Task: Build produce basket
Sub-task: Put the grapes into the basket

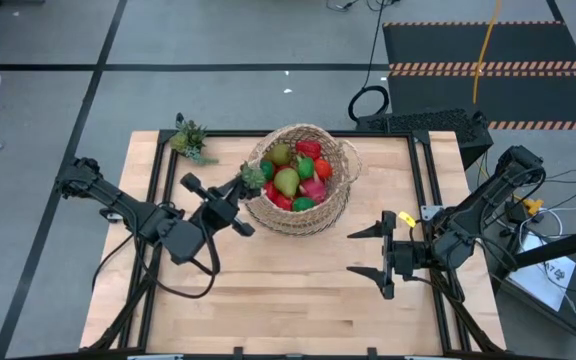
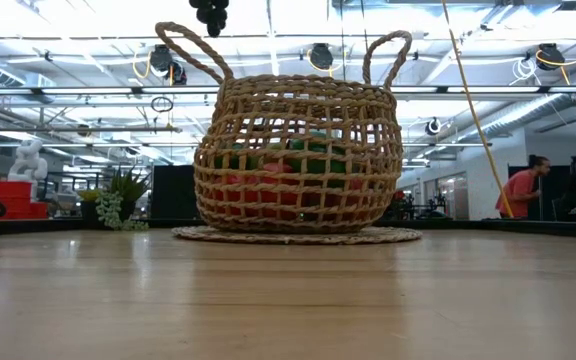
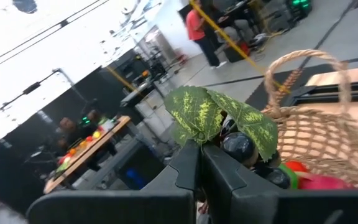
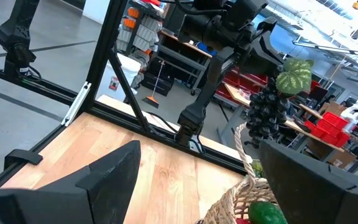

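Centre of the high view: left gripper [image 1: 240, 190] clamped on dark grape bunch with green leaves [image 1: 254, 176] over round tan wicker basket [image 1: 336, 200] rim; next, release inside. Right gripper [image 1: 368, 251] idle, spread, lower right.

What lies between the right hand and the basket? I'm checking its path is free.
Only bare tabletop in the high view: the open right hand waits on the table's right side, with nothing between it and the basket.
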Robot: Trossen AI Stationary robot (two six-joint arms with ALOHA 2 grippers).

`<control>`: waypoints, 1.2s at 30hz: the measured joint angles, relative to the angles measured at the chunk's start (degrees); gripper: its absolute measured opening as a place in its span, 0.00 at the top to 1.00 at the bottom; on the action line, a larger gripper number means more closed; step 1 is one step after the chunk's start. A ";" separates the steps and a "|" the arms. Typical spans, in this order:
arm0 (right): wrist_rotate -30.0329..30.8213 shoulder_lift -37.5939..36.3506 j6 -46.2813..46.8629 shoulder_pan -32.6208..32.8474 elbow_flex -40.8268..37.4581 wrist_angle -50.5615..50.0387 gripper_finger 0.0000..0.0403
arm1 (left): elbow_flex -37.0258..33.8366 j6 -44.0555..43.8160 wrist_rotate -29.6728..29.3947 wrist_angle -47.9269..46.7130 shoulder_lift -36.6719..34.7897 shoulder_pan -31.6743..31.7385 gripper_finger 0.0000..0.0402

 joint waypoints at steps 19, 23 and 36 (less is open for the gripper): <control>-0.02 0.02 -0.38 0.07 0.00 1.55 0.21 | 0.00 -0.47 40.08 4.22 0.00 15.46 0.98; -0.04 -0.09 -1.46 0.45 0.01 2.41 0.21 | 0.00 -2.73 48.34 5.74 0.52 21.12 0.99; -0.02 -0.17 -3.41 0.44 0.01 2.49 0.21 | 0.13 -6.91 62.12 11.39 8.34 34.39 0.99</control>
